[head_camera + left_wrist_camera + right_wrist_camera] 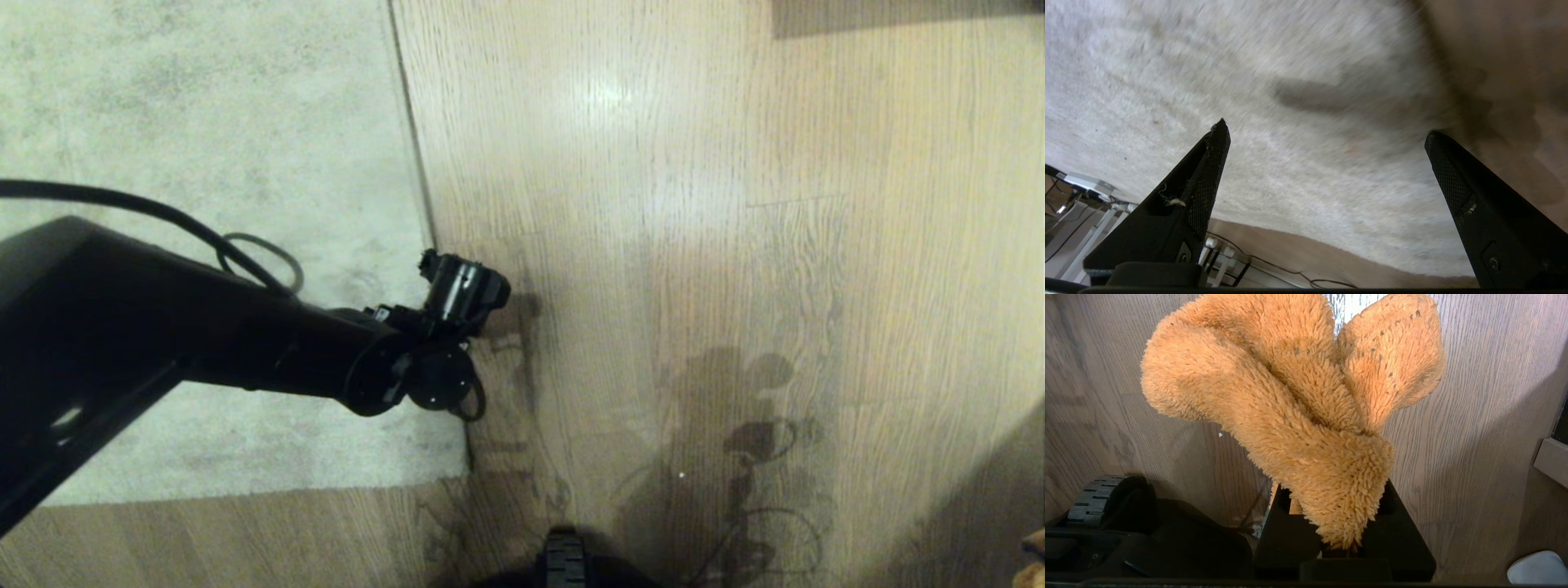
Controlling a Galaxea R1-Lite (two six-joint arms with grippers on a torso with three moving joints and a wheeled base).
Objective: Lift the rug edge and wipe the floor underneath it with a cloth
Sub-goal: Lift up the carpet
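I see left gripper (1327, 134) jaws apart above rug edge (420, 188), bare floor (694, 245) beside; right gripper (1331, 522) clamps cloth (1298, 408)

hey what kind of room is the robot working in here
Probably an indoor living or office-like room. A large pale rug lies flat on wood-grain plank floor, and the left wrist view shows metal furniture legs with trailing cables beyond the rug. Nothing settles it more exactly.

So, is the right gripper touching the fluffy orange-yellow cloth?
Touching. The right wrist view shows the right gripper shut on the fluffy orange-yellow cloth, whose folds rise from between the fingers, above the wood floor.
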